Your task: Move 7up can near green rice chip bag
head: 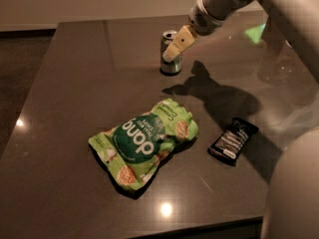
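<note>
The 7up can (172,67) stands upright at the back middle of the dark table (75,83), silver and green with a pull-tab top. The green rice chip bag (144,141) lies flat near the table's front middle, well apart from the can. My gripper (170,55) reaches in from the upper right, and its beige tip overlaps the can's upper right side. I cannot tell whether it touches the can.
A black snack bar wrapper (233,141) lies to the right of the bag. My white arm (294,193) fills the right edge of the view. The arm's shadow (219,98) falls between the can and the wrapper.
</note>
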`<action>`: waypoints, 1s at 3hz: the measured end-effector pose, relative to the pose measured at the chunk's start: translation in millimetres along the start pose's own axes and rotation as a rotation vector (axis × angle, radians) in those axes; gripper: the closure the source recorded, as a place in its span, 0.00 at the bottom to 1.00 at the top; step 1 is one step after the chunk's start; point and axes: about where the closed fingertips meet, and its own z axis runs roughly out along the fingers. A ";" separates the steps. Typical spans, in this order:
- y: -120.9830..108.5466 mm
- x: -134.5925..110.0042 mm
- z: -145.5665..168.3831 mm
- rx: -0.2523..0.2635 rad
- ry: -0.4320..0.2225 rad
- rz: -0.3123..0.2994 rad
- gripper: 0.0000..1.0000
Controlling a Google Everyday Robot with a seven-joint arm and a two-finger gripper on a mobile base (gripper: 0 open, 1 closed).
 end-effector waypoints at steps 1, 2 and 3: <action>-3.1 -12.2 14.2 -0.012 -0.008 0.002 0.00; -5.9 -23.6 30.0 -0.030 -0.010 -0.008 0.03; -6.2 -27.7 34.7 -0.037 -0.012 -0.016 0.25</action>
